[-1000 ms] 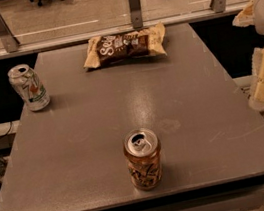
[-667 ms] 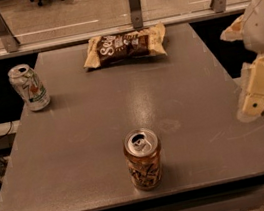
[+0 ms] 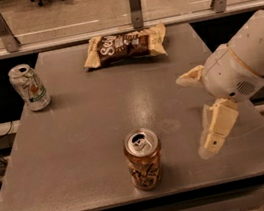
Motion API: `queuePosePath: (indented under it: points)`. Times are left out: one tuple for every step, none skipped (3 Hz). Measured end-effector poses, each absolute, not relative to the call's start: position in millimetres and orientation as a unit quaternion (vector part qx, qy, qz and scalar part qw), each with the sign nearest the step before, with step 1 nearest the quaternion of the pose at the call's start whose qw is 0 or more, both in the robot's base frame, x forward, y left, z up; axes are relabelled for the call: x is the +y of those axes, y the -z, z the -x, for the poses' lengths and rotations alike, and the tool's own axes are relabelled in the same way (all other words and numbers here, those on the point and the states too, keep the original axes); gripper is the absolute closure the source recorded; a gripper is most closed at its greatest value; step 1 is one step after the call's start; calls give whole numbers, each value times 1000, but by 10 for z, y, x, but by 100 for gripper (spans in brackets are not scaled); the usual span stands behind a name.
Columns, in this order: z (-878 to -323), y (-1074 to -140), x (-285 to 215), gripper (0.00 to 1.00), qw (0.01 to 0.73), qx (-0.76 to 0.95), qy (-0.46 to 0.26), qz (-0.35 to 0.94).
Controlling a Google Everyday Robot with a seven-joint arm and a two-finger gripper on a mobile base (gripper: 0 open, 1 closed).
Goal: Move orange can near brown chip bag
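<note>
The orange can [image 3: 143, 159] stands upright near the front edge of the grey table [image 3: 90, 130], silver top open. The brown chip bag [image 3: 125, 46] lies flat at the table's far edge, middle right. My gripper [image 3: 193, 116] hangs over the right part of the table, to the right of the orange can and a little farther back. Its pale fingers [image 3: 214, 129] are spread apart with nothing between them. It touches neither the can nor the bag.
A silver-white can with green and red marks [image 3: 29, 87] stands at the far left of the table. A rail with metal posts [image 3: 135, 4] runs behind the table. My white arm [image 3: 249, 64] reaches in from the right edge.
My arm and gripper have moved leftward from beyond the table's right edge to over its right part, toward the orange can. The cans and bag have not moved.
</note>
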State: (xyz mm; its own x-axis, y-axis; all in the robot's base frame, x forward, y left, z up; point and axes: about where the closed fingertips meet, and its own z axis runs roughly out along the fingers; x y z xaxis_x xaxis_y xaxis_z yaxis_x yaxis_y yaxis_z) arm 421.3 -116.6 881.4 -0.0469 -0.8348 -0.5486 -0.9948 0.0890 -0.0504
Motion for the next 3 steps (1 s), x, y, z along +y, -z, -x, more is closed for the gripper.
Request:
queuePosePath:
  points:
    - [-4120,-8711,-801,0,260,666,-263,648]
    - [-3983,-8754,-489,0,292,629,-328,641]
    - [-3776,-8816,-177,0,329,588,-366,641]
